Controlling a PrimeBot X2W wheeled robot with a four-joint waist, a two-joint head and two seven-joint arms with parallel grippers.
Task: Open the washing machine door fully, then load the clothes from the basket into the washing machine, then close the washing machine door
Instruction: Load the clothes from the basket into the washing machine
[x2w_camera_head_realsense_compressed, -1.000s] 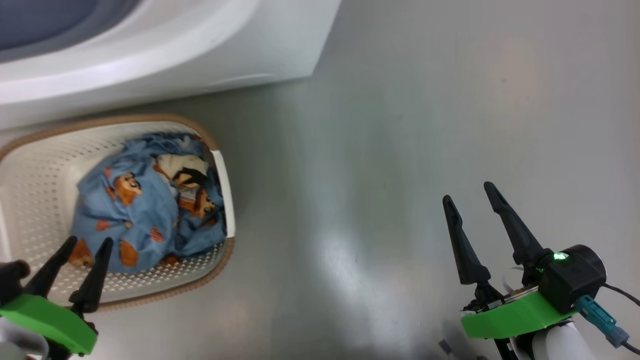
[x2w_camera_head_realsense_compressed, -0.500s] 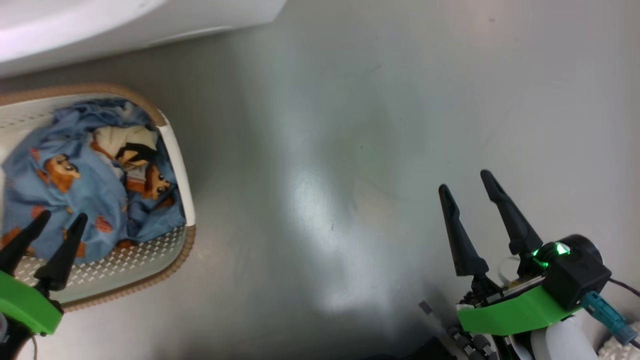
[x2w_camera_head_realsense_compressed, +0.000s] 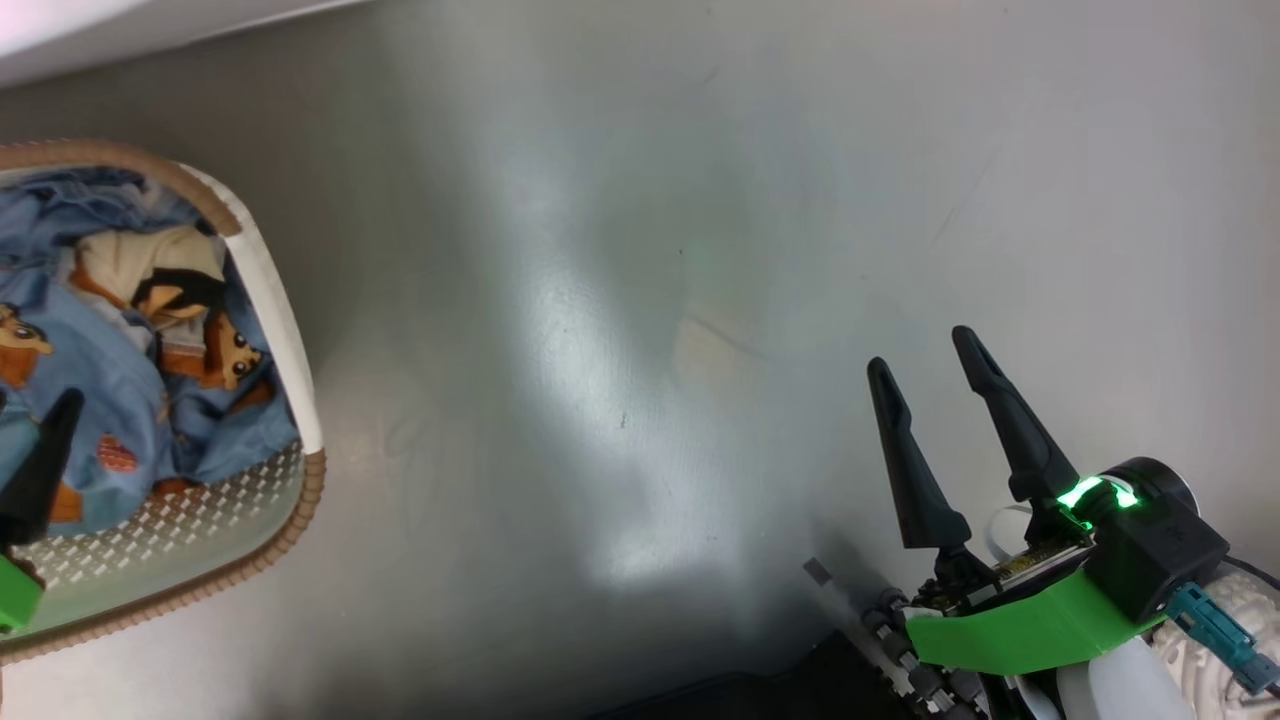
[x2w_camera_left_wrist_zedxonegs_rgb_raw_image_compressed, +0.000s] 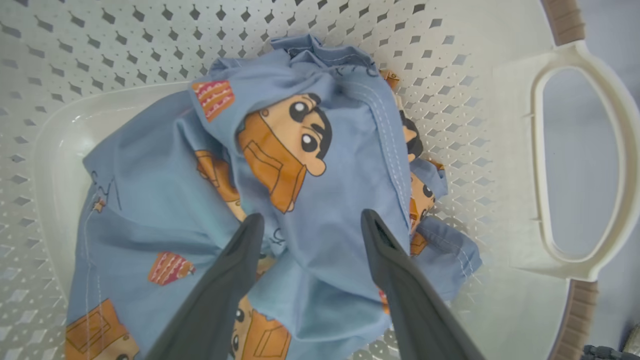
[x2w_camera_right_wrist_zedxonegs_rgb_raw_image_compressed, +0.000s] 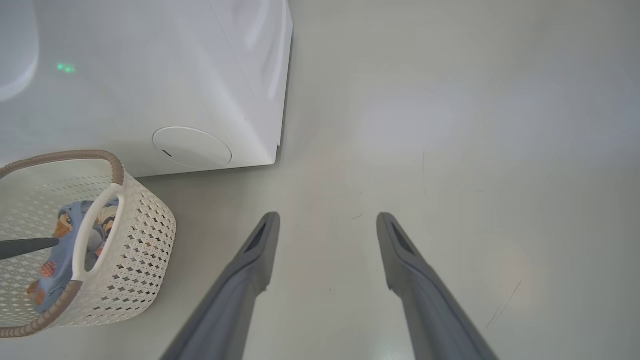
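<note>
Clothes (x2w_camera_head_realsense_compressed: 120, 390) in the basket (x2w_camera_head_realsense_compressed: 285, 330) at far left; right tool (x2w_camera_head_realsense_compressed: 920, 349), fingers (x2w_camera_head_realsense_compressed: 1010, 430) apart, over grey floor (x2w_camera_head_realsense_compressed: 600, 250) lower right.

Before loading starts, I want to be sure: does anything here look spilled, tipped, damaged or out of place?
Nothing stands out. The basket stands upright on the floor by the washing machine, and the clothes lie crumpled inside it, none over the rim. The open left hand points at them.
</note>
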